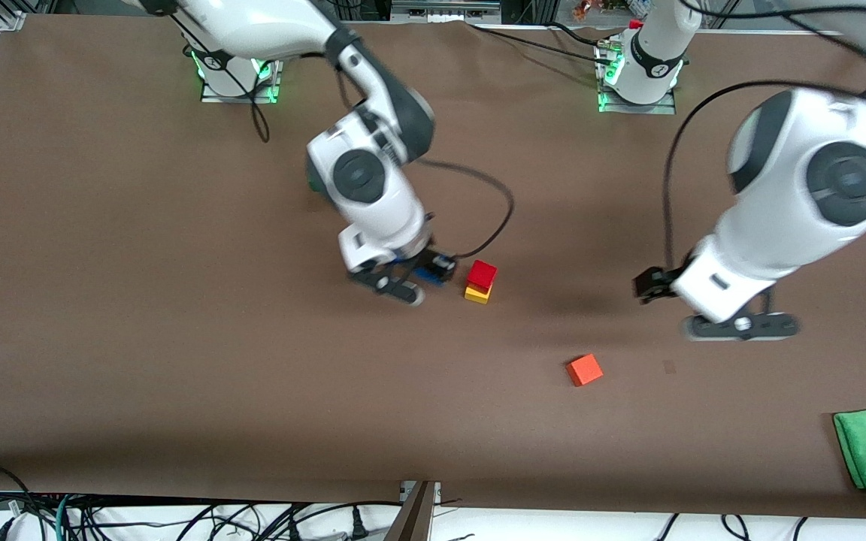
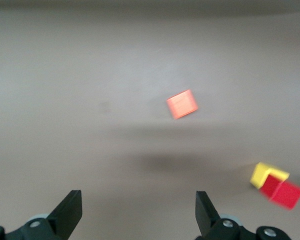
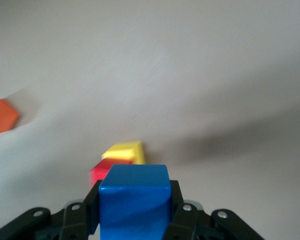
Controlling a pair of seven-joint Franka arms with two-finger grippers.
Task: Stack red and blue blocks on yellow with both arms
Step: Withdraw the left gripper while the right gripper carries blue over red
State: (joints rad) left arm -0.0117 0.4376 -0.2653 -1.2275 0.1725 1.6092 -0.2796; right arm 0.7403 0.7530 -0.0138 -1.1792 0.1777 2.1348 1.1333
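Right hand [image 3: 135,220] grips blue block [image 3: 135,200] (airborne).

No words, labels, brands, numbers or signs can be read on anything in these views.
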